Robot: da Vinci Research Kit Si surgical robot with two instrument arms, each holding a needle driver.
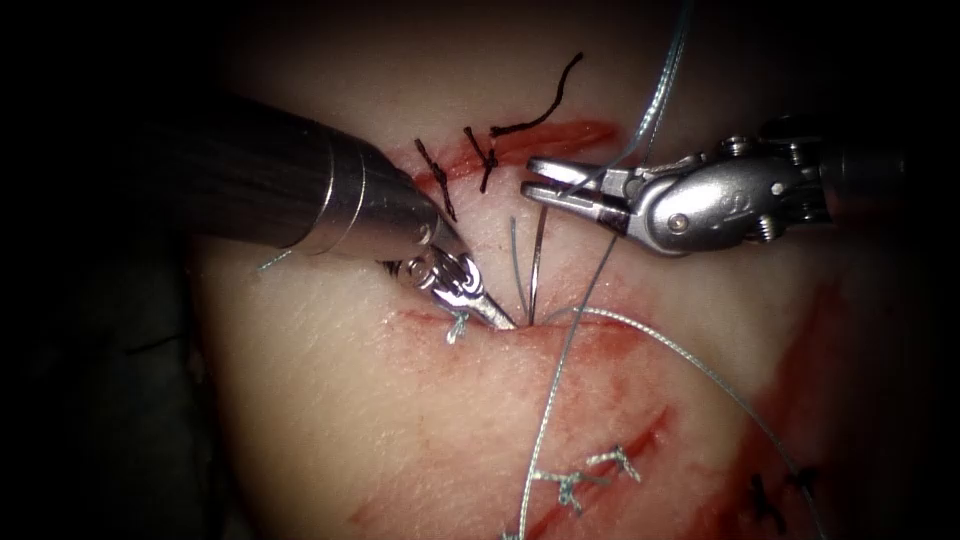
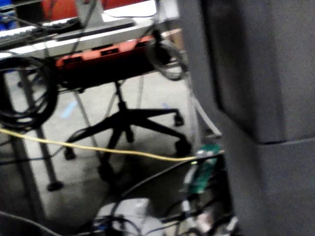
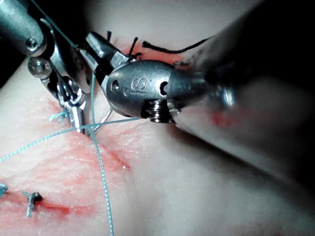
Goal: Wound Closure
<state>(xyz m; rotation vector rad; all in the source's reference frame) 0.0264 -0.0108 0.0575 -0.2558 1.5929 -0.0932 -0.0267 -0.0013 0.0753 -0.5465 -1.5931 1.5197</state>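
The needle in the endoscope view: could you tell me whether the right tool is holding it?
No: the needle stands in the tissue below the right tool, whose jaws are apart from it and slightly open.

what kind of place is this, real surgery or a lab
Likely a lab bench for suture practice: the tissue is a bare slab with several stitched cuts, and the left wrist view shows an office chair and loose cables.

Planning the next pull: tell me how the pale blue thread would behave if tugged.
The thin pale blue braided thread is probably floppy: it lies in loose curves over the pale pork tissue. It seems light, hanging freely past the right gripper. Its braided look suggests it grips rather than slips, though that is uncertain.
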